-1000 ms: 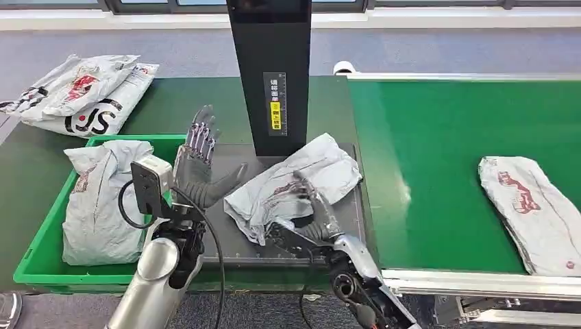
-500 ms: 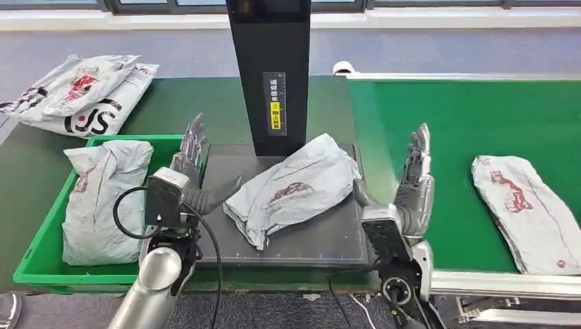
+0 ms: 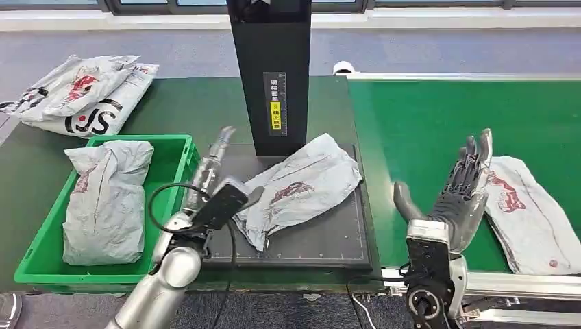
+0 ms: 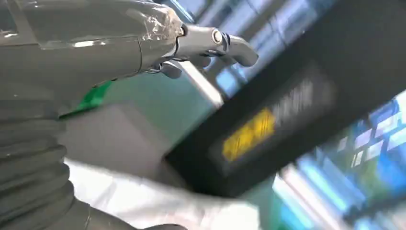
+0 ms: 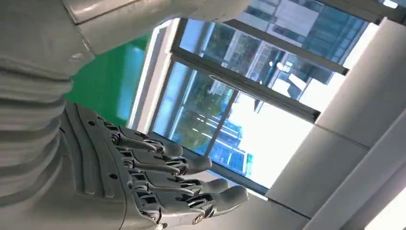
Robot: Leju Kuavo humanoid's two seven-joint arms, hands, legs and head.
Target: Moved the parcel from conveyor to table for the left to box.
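Item: grey parcel [image 3: 298,186], lying on scale plate [image 3: 329,240] for my left hand [image 3: 209,175]; fingers extended, holding nothing. My right hand [image 3: 459,195]: spread, empty, above conveyor [image 3: 425,123].

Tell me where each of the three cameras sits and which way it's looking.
Head view: high on the body, looking down at the parcel on the black platform; left hand and right hand show.
Left wrist view: behind the left hand, facing the black column, shared with the head view.
Right wrist view: behind the right hand, tilted up at windows.
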